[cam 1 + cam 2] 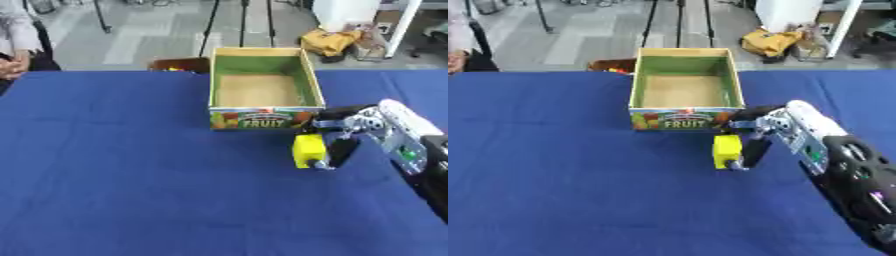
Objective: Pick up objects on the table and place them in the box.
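A small yellow block (307,150) is held just in front of the box's near right corner, with my right hand (339,136) curled round it from the right. Whether the block touches the blue cloth I cannot tell. The box (311,80) is an open cardboard fruit carton with green inner walls and a bare brown floor, standing at the table's far middle. Its printed front reads FRUIT. My right forearm (826,145) reaches in from the lower right. My left hand shows in neither view.
The table (114,165) is covered in blue cloth. Behind the box's far left corner lies a small brown container (179,64). A person sits at the far left edge. Beyond the table are floor, a yellow bag (328,41) and furniture legs.
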